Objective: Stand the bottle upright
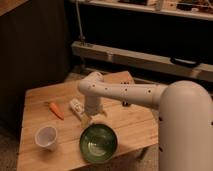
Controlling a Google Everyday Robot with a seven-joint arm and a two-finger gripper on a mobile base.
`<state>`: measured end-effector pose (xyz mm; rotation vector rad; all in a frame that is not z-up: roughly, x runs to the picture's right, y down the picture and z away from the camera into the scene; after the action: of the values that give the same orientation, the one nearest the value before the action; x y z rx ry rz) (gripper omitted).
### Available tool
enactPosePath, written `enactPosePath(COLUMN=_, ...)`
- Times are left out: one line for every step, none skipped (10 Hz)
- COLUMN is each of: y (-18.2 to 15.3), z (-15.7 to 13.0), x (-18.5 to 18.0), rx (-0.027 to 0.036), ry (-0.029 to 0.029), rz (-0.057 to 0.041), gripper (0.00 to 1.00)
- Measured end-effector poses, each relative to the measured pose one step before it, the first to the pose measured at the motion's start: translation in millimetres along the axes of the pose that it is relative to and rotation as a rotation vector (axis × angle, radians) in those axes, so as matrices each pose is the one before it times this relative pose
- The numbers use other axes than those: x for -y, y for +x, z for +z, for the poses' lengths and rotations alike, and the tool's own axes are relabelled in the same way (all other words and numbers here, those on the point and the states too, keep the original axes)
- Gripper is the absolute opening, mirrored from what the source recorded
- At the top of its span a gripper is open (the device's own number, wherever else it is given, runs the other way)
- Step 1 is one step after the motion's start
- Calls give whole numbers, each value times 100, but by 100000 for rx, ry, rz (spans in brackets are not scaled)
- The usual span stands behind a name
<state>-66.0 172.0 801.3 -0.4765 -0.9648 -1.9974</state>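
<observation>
Gripper [91, 118]: hung at the lower end of the white arm [125, 92], low over the wooden table [35, 97], just beside the right end of the bottle [77, 107]. It was open, not gripping; contact with the bottle was unclear.
Bottle: lay on its side mid-table, between the carrot [56, 110] and the gripper.
Carrot: lay near the bottle's left.
White cup [46, 136]: stood upright, front left.
Green bowl [98, 143]: sat near the front edge, just in front of the gripper.
</observation>
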Motion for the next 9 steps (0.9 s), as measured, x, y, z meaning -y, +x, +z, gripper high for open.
enactPosePath(y=678, z=286, x=-244, rx=422, ry=281, rz=205, gripper=80)
enactPosePath(y=423, z=256, x=24, rx=476, ry=-282, rz=-208, gripper=80)
enactPosePath(y=595, z=232, x=175, rx=335, ry=-571, rz=-537, gripper=80)
enactPosePath(y=421, z=307, x=-58, rx=470, ry=-820, rz=-211, gripper=80)
enactPosePath(y=196, z=355, x=-69, rx=568, ry=-474, rz=-162, gripper=80)
enactPosePath(y=226, z=325, x=50, rx=474, ry=-412, rz=-317, gripper=80)
enactPosePath(y=305, z=444, x=240, rx=632, ry=-682, rz=-787, gripper=80)
enactPosePath(y=103, z=190, x=92, rx=479, ry=-1320, rz=-366, gripper=80)
enactPosePath(y=23, z=-10, x=-7, rx=24, ry=-895, rz=82, gripper=80)
